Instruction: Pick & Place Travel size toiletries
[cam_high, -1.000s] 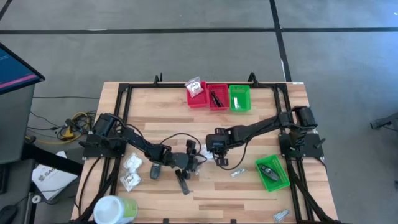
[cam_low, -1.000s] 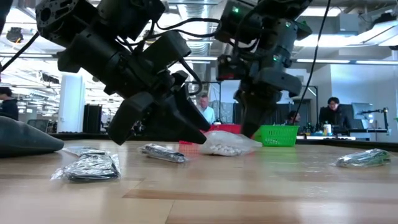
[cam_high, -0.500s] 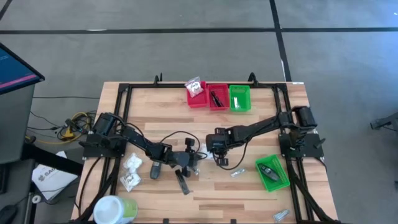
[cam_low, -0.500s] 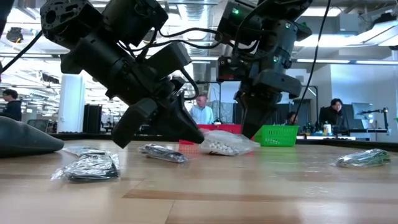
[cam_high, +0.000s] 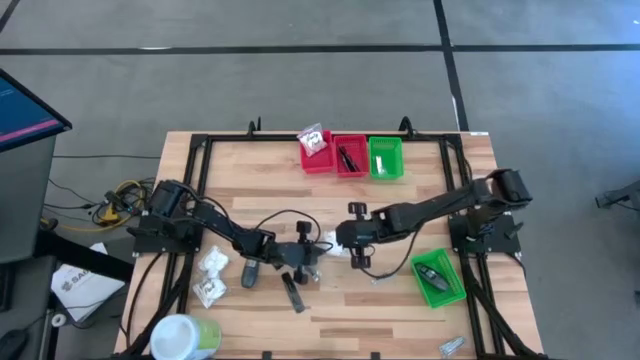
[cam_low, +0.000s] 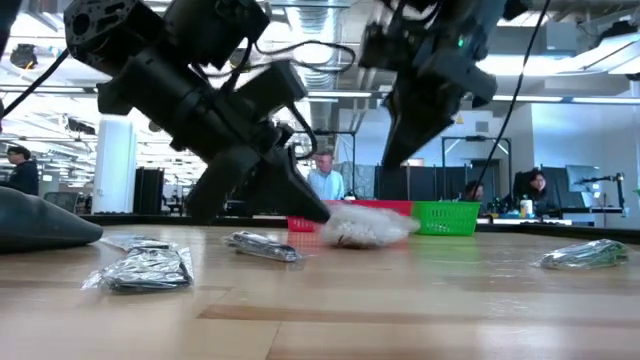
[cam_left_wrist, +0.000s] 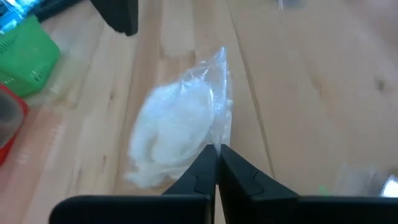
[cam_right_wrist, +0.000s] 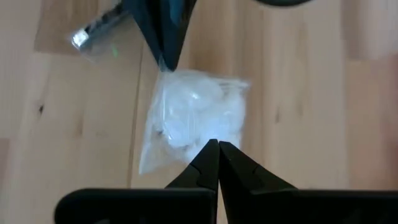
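A white crinkly packet (cam_left_wrist: 171, 134) lies on the table between my two grippers; the right wrist view shows the packet (cam_right_wrist: 193, 115) too, and the high view shows it as a small white patch (cam_high: 329, 243). My left gripper (cam_left_wrist: 216, 149) is shut at the packet's clear plastic edge, low over the table's middle (cam_high: 317, 250). My right gripper (cam_right_wrist: 217, 144) is shut and hovers above the packet (cam_low: 365, 226), touching nothing. Other toiletries lie about: white packets (cam_high: 211, 263), a dark oval (cam_high: 248, 273) and a dark stick (cam_high: 293, 293). My left gripper pinches the packet's clear plastic edge at one corner (cam_right_wrist: 163, 67) between its two fingertips (cam_left_wrist: 208, 163). The fingers slant down from the table's left side. The packet's filled body (cam_left_wrist: 168, 137) lies on the table beyond the tips.
Two red bins (cam_high: 333, 155) and a green bin (cam_high: 385, 158) stand at the far edge. Another green bin (cam_high: 437, 277) with a dark item sits near right. A white-and-green tub (cam_high: 180, 338) is at the near left corner. Silvery sachets (cam_high: 380, 278) and wrapped packets (cam_low: 145, 270) lie on the table.
My right gripper has lifted from table height beside the packet to well above it, and its arm has swung. My left gripper has stayed at the packet's corner. The packet has shifted slightly on the table.
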